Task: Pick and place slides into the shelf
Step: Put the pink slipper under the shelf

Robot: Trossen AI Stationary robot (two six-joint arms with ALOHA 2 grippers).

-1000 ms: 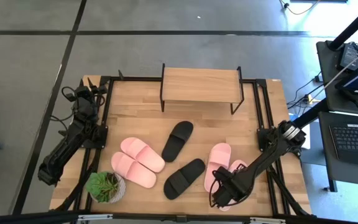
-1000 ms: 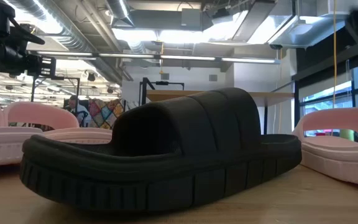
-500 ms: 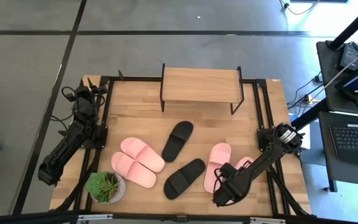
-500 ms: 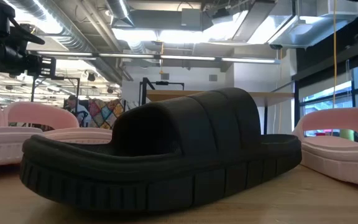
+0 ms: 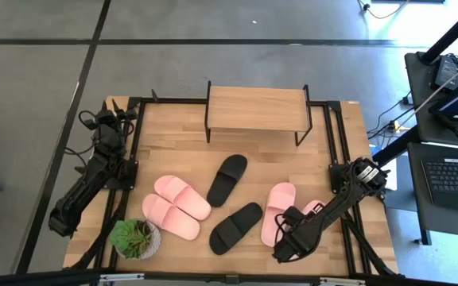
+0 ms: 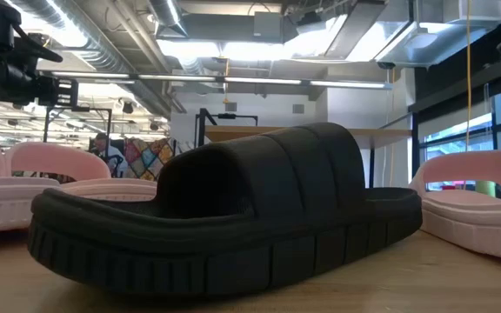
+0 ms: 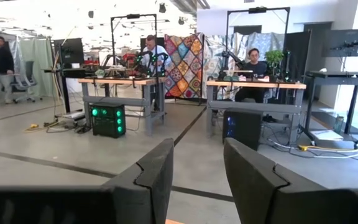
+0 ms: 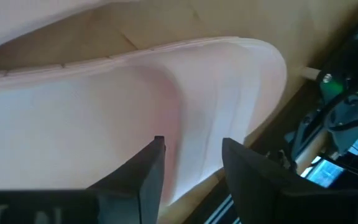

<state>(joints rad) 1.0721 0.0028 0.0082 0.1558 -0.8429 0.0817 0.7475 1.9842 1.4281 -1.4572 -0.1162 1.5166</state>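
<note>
Several slides lie sole-down on the wooden table. Two pink slides (image 5: 177,205) are at the left. One black slide (image 5: 227,178) is in the middle and another black slide (image 5: 235,228) is nearer; the nearer one (image 6: 224,217) fills the low view. A pink slide (image 5: 278,208) and the rightmost pink slide (image 5: 315,208) lie at the right. The shelf (image 5: 257,110) stands on its black legs at the far edge. My right gripper (image 8: 191,155) is open, close over the rightmost pink slide (image 8: 216,93). My left gripper (image 7: 197,177) is open and waits at the left edge. My right gripper comes at the rightmost pink slide from above, slanting, with one finger (image 8: 151,168) and the other finger (image 8: 244,168) over its rounded pink top near one end (image 8: 253,68). I cannot tell whether they touch it. The slide lies flat on the table.
A small potted plant (image 5: 133,237) stands at the near left corner beside the pink pair. The black table frame and cables (image 8: 328,124) run close to the right gripper. Bare wood (image 5: 173,151) lies between the shelf and the slides. People sit at desks in the room beyond.
About a second ago my right arm shifted over the rightmost pink slide and now covers more of it. It has moved only slowly for the last half second. No slide has moved.
</note>
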